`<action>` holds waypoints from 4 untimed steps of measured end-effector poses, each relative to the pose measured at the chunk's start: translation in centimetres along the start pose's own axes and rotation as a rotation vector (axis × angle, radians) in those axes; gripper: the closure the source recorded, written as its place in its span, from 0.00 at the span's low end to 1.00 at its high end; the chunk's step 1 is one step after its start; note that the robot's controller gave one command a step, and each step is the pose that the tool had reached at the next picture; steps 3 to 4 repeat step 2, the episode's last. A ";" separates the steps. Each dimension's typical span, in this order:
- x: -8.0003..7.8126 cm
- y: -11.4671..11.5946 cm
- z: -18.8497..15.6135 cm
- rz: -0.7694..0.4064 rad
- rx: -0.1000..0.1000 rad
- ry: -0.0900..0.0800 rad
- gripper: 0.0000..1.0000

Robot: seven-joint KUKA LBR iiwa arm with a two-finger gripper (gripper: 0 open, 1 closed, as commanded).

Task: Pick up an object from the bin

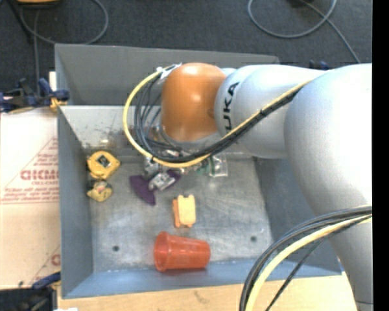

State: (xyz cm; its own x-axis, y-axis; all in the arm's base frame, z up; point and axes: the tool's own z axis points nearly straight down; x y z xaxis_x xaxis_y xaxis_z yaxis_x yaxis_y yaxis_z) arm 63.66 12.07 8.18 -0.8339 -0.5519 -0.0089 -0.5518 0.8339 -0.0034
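While looking down into the grey metal bin (pixel 74 206), can make out the gripper (pixel 160 177) low near the bin's centre, a little toward ten o'clock. Carried on a thick pale arm (pixel 292 122) entering from three o'clock, with an orange cover (pixel 187 102) at the wrist and yellow and black cables (pixel 135 118) looped round it. Cannot tell whether spread wide or pinched narrow: mostly hidden under the cover and cables, with just a small grey metal tip showing.

Sits right over the upper edge of a purple thing (pixel 142 190), flat and somewhat leaf-shaped, lying on the bin floor toward seven o'clock of that tip. Looks to be touching it or very nearly so; cannot tell which, nor whether gripped.

Elsewhere on the floor, loosely spread and not heaped:
- At nine o'clock of the gripper, near the bin's left wall, a yellow and black thing (pixel 102 164).
- Just at six o'clock of that, a smaller yellow thing (pixel 99 191).
- At five o'clock of the gripper, near it and apart from the purple thing, a short orange and pale yellow block (pixel 185 211).
- Further toward six o'clock, close to the near wall, a red-orange cup (pixel 181 251) on its side, broader end toward nine o'clock.
- At three o'clock of the gripper, a small clear thing (pixel 215 167), tucked against the arm's underside.
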 end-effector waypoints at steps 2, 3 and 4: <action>-0.5 1.0 -13.5 -0.030 -0.003 0.003 1.00; -0.5 1.0 -13.5 -0.030 -0.003 0.003 1.00; -0.5 1.0 -13.5 -0.030 -0.003 0.003 1.00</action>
